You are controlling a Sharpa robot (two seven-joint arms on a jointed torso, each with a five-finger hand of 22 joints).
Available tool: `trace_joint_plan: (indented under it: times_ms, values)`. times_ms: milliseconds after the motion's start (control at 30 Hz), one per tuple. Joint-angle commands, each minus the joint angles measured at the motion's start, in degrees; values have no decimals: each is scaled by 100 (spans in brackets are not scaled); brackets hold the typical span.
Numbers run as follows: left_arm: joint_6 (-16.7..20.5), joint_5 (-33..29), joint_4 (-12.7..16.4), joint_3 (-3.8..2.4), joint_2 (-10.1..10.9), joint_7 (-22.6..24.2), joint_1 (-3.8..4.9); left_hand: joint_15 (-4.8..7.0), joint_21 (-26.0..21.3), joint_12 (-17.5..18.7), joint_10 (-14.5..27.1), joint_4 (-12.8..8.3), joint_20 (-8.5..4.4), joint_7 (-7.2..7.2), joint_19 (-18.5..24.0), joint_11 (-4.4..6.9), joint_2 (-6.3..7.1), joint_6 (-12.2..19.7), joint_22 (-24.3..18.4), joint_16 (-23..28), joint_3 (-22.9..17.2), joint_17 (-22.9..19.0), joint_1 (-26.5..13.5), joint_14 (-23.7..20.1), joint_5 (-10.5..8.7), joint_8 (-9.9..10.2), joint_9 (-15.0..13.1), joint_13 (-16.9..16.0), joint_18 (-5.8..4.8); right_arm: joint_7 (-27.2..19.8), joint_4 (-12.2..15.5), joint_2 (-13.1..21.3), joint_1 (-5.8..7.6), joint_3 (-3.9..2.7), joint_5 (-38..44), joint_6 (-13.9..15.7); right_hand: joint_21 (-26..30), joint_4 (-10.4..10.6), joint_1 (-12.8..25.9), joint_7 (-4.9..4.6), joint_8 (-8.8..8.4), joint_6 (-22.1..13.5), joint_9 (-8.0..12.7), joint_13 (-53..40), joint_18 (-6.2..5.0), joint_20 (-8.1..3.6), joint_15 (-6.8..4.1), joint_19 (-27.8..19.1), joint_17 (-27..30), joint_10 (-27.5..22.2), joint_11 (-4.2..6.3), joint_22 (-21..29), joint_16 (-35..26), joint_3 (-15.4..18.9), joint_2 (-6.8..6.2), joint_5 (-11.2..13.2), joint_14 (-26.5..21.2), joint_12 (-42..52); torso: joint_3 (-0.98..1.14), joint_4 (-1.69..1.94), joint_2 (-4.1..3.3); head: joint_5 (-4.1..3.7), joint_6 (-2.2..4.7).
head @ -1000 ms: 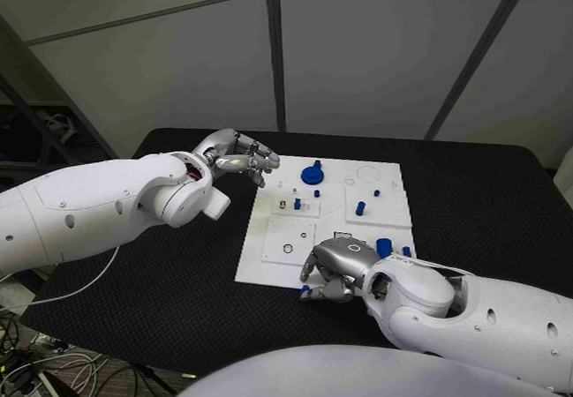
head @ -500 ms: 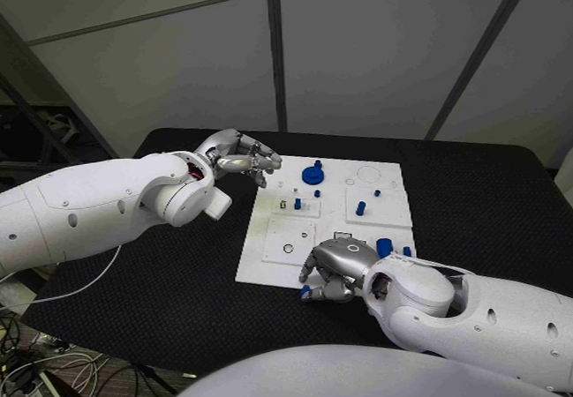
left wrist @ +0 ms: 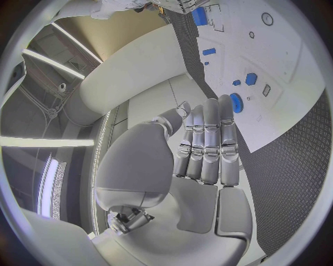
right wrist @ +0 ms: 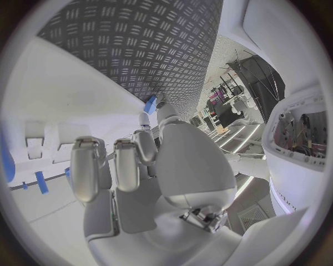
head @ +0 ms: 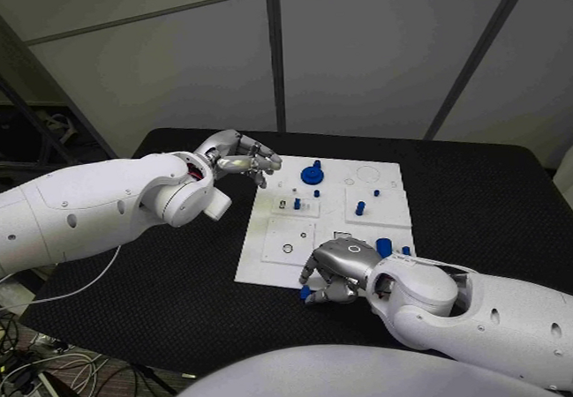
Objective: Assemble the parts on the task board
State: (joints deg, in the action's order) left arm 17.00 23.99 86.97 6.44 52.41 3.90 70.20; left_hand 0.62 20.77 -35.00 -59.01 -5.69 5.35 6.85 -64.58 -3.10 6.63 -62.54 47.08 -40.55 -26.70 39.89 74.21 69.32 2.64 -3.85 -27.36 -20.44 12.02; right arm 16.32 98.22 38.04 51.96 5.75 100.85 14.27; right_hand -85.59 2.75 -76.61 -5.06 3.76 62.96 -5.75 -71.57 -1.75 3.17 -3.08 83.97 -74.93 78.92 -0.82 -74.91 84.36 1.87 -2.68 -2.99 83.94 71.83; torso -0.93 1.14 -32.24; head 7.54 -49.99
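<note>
Pinching a small blue part (head: 306, 292) between fingertips, my right hand (head: 341, 265) sits curled over the near edge of the board (head: 274, 255), knuckles up; in the right wrist view the same part (right wrist: 150, 104) shows at the tip of one finger, out over the black table (right wrist: 146, 44) just off the board's edge. At about 2 o'clock from that hand a blue block (head: 383, 246) stands on the board, touching or nearly touching the hand, I cannot tell which. Farther along 12 o'clock a blue peg (head: 359, 208) stands upright, and toward 11 o'clock a round blue knob (head: 312, 173) sits near the far edge, with smaller blue pieces (head: 297, 202) between it and me. A ring (head: 288, 248) marks the square at 10 o'clock. My left hand (head: 243, 159) hangs over the board's far left corner, at about 10 o'clock from the right hand and well apart from it, fingers curled inward; the left wrist view shows its fingers (left wrist: 210, 145) lying straight side by side with nothing in them, the knob (left wrist: 236, 103) just beyond their tips.
</note>
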Motion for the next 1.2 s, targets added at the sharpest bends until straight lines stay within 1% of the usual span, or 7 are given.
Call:
trace_joint_plan:
  times_ms: [33, 267, 533, 867, 1000, 1100, 1200]
  values:
    - [-65, -29, 6, -5, -6, 8, 7, 6, -27, 33, -16, -11, 7, 7, -38, 12, -16, -46, -7, 21, 32, 5, 22, 38, 16, -3, 5, 4, -174, -178, -29, 16, -9, 16, 145, -154, -24, -78, -75, -24, 8, 4, -3, -18, 54, -17, -20, 316, -1101, 3, 11, -1155, 16, 10, 57, 31, 496, -13, -3, 0, 0, 3, -1]
    - [-71, -29, 3, -5, -15, 9, 7, 5, -32, 33, -14, -9, 7, 8, -37, 11, -23, -48, -9, 29, 35, 6, 27, 36, 16, -2, 15, 13, -174, -273, -51, 11, -10, 16, 252, -129, -46, -258, -301, 2, 42, 114, -17, -55, 60, -22, -31, 331, -1108, 25, 36, -1178, 27, 10, 248, 31, 498, 10, 1, 0, -1, -11, -1]
    - [-70, -29, 5, -5, -21, 1, 7, 5, -32, 33, -14, -9, 7, 8, -37, 11, -23, -48, -9, 29, 35, 6, 27, 36, 16, -2, 15, 13, -174, -388, -134, -48, -10, 16, 286, -46, -65, -352, -393, 4, 35, 147, -15, -60, 66, -27, -36, 343, -1122, 21, 39, -1195, 48, 46, 334, 31, 502, 3, -1, -8, -13, -22, -1]
    - [-72, -29, 13, -6, -19, -30, 9, 4, -35, 33, -14, -6, 8, 8, -37, 11, -31, -52, -11, 34, 36, 7, 31, 36, 16, -3, 22, 18, -174, -419, -189, -91, -10, 16, 295, 1, -71, -420, -448, 11, 33, 182, -14, -79, 67, -29, -38, 347, -1125, 31, 44, -1201, 53, 82, 415, 30, 502, 14, 1, 5, -8, -21, -1]
    - [-80, -29, 14, -6, -18, -40, 10, 4, -38, 33, -12, -5, 8, 8, -37, 11, -39, -56, -12, 40, 38, 8, 39, 36, 17, -3, 30, 25, -174, -447, -187, -93, -10, 16, 295, 77, -73, -540, -581, 22, 35, 229, -17, -96, 68, -30, -43, 348, -1123, 38, 56, -1204, 52, 68, 506, 15, 502, 22, 0, 2, -8, -22, -1]
    - [-85, -29, 12, -6, -20, -49, 10, 5, -42, 34, -9, -11, 8, 8, -37, 12, -44, -59, -12, 48, 39, 9, 55, 34, 17, -3, 42, 34, -173, -482, -182, -82, -10, 17, 289, 207, -79, -667, -692, 20, 31, 269, -19, -130, 69, -28, -41, 353, -1126, 53, 54, -1211, 58, 53, 580, -67, 504, 47, -2, 3, -3, -27, -1]
    - [-89, -29, 11, -6, -21, -58, 10, 6, -45, 35, -7, -19, 7, 9, -38, 12, -49, -60, -12, 57, 40, 11, 74, 32, 17, -2, 53, 43, -173, -538, -171, -67, -10, 17, 262, 404, -82, -834, -773, 31, 56, 391, -48, -194, 70, -27, -43, 355, -1125, 86, 64, -1216, 60, 74, 628, -333, 504, 101, 0, 2, -1, -15, -1]
